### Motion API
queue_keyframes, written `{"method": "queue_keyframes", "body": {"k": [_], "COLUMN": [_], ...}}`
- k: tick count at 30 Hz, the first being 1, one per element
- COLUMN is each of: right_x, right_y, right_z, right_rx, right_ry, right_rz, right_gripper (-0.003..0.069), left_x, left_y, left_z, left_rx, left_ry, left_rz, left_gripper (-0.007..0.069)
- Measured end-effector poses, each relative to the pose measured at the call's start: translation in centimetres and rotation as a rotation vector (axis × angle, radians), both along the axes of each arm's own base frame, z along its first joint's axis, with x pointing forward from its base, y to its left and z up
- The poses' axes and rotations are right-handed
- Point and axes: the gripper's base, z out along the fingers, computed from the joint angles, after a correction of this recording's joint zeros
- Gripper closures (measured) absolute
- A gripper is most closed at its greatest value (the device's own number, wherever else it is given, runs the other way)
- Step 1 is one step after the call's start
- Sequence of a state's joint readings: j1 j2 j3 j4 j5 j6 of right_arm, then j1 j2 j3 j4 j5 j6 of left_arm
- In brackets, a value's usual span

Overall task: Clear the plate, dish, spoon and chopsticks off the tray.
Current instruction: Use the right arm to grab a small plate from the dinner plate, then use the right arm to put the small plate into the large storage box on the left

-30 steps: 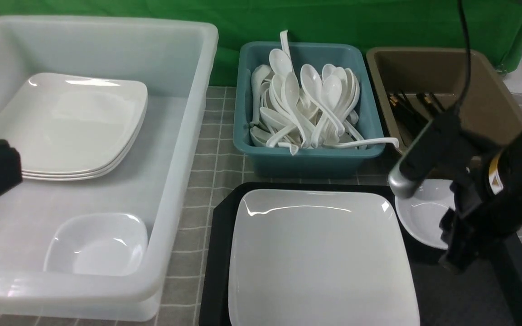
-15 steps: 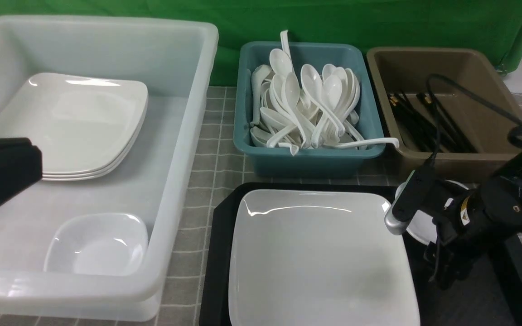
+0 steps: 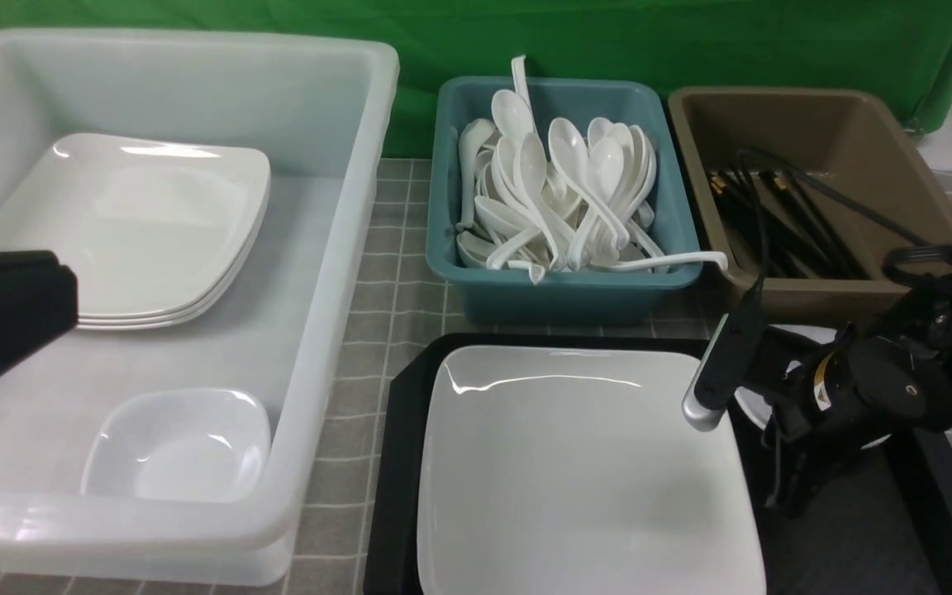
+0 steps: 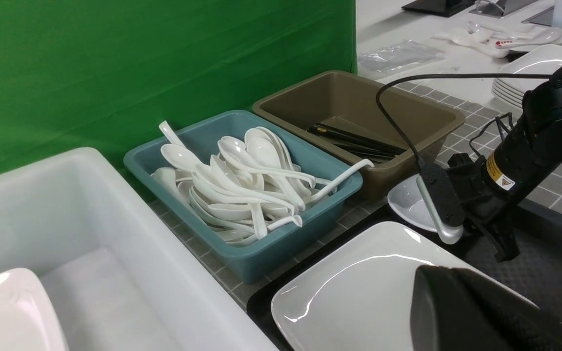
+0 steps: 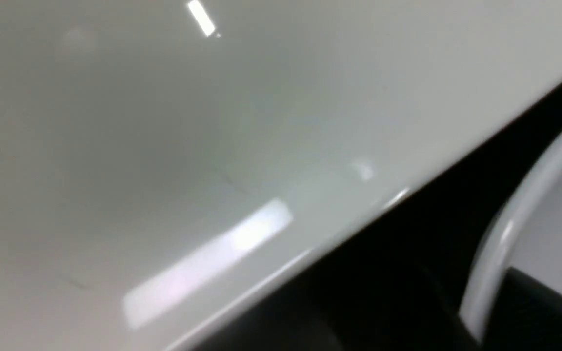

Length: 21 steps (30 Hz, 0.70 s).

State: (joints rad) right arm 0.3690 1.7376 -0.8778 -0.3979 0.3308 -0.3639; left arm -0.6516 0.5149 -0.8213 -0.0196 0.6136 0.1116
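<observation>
A green backdrop (image 3: 608,33) hangs behind a worktop (image 3: 393,289) covered in grey checked cloth. On it sits the black tray (image 3: 397,463), with the plate (image 3: 575,479) filling its left side and the small dish (image 4: 408,207) at its far right corner.

The right hand (image 3: 788,496) hangs low over the tray in the gap between plate and dish. Its fingers are slightly apart, but we cannot tell whether they are moving. The left hand (image 3: 30,306) waits over the white tub (image 3: 344,248), and it is shut and empty.

We judge the plate to be hard, brittle and fairly heavy for its width, and its glaze looks slick. Its shallow raised rim is the only place to take hold, and the right edge is nearest. One finger should go under the lip and one on top, closing firmly, since a wide plate held by one edge will tend to tip. The dish looks lighter, and its taller rim should be easier to pinch.
</observation>
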Motion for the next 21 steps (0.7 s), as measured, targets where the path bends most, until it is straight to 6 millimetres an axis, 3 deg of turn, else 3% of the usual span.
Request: {"method": "queue_keyframes", "body": {"k": [5, 6, 8, 12, 14, 15, 17, 21], "right_x": [-1.3, -2.2, -3.7, -5.7, -6.7, -6.9, -8.3, -10.0], "right_y": [0.6, 1.1, 1.8, 2.7, 3.2, 3.2, 4.2, 7.2], "right_z": [1.2, 2.2, 4.8, 9.2, 12.6, 13.1, 17.1, 21.7], "right_rx": [-0.037, -0.038, -0.005, 0.056, 0.119, 0.131, 0.235, 0.377], "right_ry": [0.033, 0.033, 0.003, -0.048, -0.1, -0.111, -0.155, -0.177], "right_rz": [0.003, -0.005, -0.037, -0.114, -0.17, -0.175, -0.217, -0.15], "right_gripper": [0.0489, 0.0534, 0.0594, 0.0597, 0.0597, 0.0597, 0.0597, 0.0597], "left_x": [0.0, 0.0, 0.0, 0.0, 0.0, 0.0, 0.0, 0.0], "left_y": [0.0, 0.0, 0.0, 0.0, 0.0, 0.0, 0.0, 0.2], "left_z": [-0.1, -0.1, -0.1, -0.1, -0.1, -0.1, -0.1, -0.3], "left_rx": [0.004, 0.006, 0.009, 0.013, 0.014, 0.014, 0.016, 0.045], "left_ry": [0.005, 0.004, 0.002, -0.002, -0.003, -0.003, -0.003, 0.006], "left_rz": [0.0, -0.001, -0.001, -0.003, -0.003, -0.003, -0.004, 0.01], "left_gripper": [0.062, 0.062, 0.062, 0.062, 0.062, 0.062, 0.062, 0.062]}}
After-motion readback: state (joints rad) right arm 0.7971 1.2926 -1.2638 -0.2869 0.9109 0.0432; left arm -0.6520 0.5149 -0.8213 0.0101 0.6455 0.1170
